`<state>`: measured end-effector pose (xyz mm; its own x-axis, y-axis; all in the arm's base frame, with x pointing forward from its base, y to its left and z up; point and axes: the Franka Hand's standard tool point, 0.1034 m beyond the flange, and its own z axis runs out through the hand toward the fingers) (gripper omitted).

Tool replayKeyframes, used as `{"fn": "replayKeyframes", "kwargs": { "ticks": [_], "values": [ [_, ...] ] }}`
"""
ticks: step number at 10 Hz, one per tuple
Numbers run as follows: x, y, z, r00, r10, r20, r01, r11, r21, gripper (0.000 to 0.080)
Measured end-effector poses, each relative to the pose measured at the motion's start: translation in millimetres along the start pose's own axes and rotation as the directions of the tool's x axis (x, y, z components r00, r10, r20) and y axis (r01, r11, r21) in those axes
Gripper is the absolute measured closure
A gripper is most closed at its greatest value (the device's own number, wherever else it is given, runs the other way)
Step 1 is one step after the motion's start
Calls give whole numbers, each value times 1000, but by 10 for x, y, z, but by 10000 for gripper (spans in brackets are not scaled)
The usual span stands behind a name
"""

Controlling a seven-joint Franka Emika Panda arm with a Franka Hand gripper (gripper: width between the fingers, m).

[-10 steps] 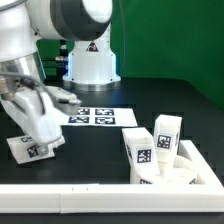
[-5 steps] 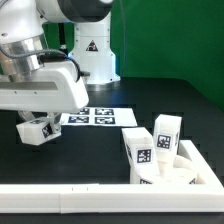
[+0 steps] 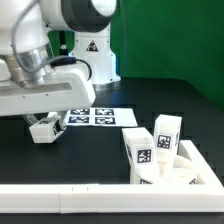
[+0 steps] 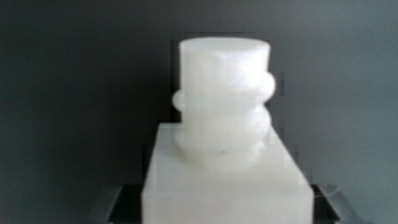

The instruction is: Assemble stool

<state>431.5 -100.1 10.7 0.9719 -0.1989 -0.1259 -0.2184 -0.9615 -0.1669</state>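
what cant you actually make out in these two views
- Gripper fingers: exterior view, hidden by the arm's body; the wrist view shows only dark edges.
- Held leg: wrist view is blurred; no tag visible.
- Seat: exterior view, sockets hidden behind the legs.

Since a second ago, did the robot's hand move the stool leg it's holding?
Yes. The hand carried the stool leg up off the table and toward the exterior view's right, nearer the marker board.

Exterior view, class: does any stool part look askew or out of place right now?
Yes. One leg hangs tilted in the gripper above the table, apart from the seat and the other legs grouped on the exterior view's right.
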Motion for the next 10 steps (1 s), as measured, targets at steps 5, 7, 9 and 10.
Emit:
{"fn": "replayKeyframes", "kwargs": {
  "ticks": [5, 7, 9, 10],
  "values": [
    [24, -65, -37, 996, -36, 76, 36, 999, 7, 358],
    [287, -61, -354, 959, -43, 279, 48, 999, -11, 174],
    [487, -115, -374, 911, -18, 412, 19, 1000, 2, 155],
    [446, -126, -352, 894, -18, 447, 16, 1000, 8, 151]
  ]
}}
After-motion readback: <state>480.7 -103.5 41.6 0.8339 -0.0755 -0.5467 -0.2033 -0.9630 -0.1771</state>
